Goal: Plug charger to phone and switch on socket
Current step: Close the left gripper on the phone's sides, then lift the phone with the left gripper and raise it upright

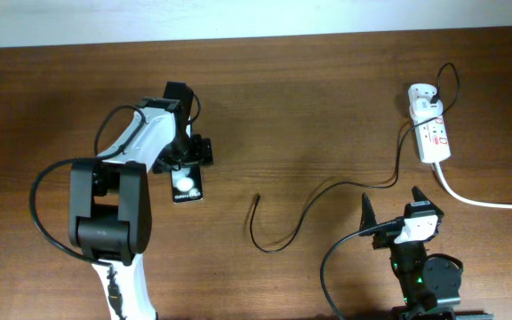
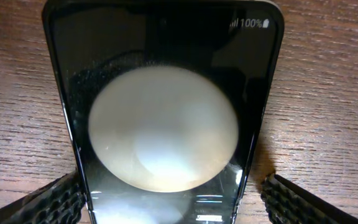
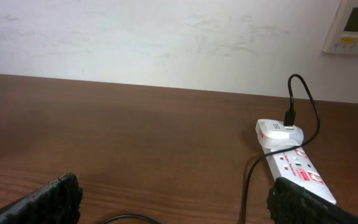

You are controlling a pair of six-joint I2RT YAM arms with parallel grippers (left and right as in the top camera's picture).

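Observation:
The phone lies flat on the wooden table, a black glossy slab with a round white glare; it fills the left wrist view. My left gripper is open and straddles the phone's middle, with a gap at the right finger. The charger cable runs from the white adapter in the socket strip to its loose tip mid-table. My right gripper is open and empty above the cable, and the strip shows beside its right finger.
The strip's thick white cord runs off the right edge. A white wall and a wall control panel stand beyond the table's far edge. The cable lies on the table beyond the right fingers.

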